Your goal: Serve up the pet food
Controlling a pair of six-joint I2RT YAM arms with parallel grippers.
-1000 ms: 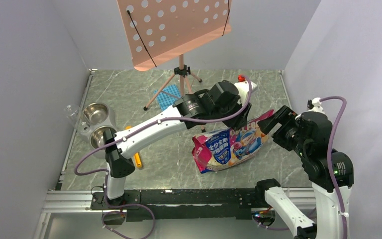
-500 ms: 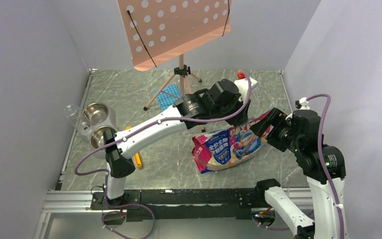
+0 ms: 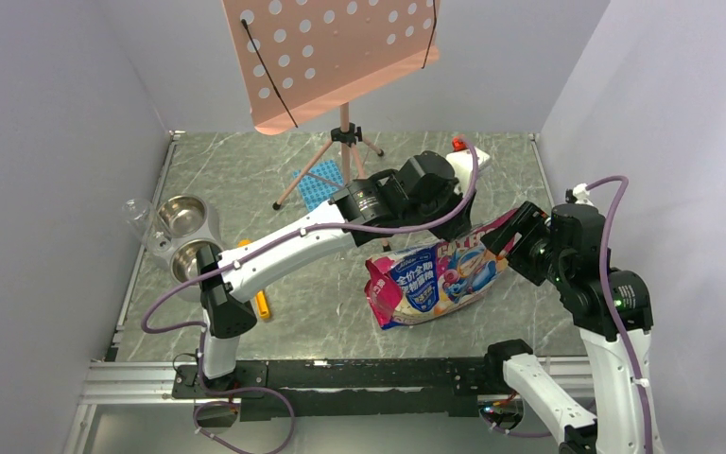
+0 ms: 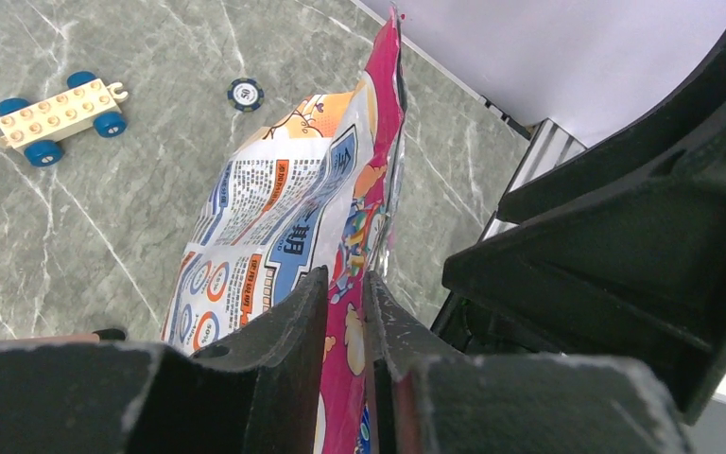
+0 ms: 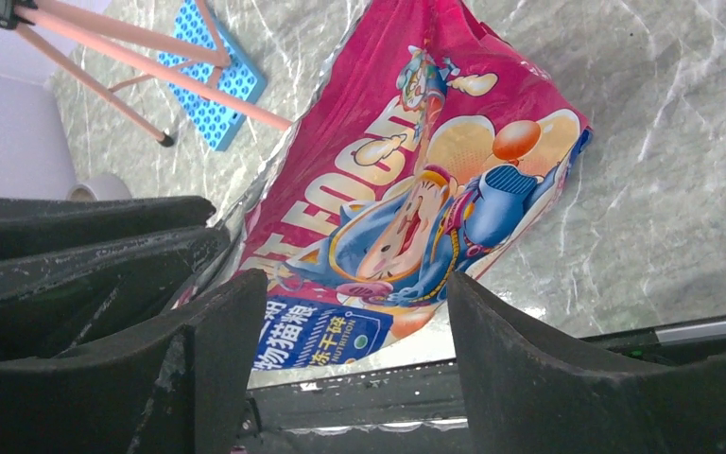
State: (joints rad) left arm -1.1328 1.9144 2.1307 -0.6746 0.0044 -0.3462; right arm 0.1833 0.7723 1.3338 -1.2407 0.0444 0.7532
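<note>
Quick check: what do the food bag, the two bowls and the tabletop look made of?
Bag: glossy printed foil or plastic film, creased, silvery edge.
Bowls: polished metal, likely steel, mirror-like glare.
Tabletop: grey-green marble-look slab, white veins; possibly laminate.

The top camera looks steeply down from above and behind the arm bases and takes in the whole table. The left wrist camera sits close behind the left gripper, with the foil bag in the middle of its view. The right wrist camera looks past the right gripper at the same bag, seemingly from slightly farther back. All three views share that bag.
</note>
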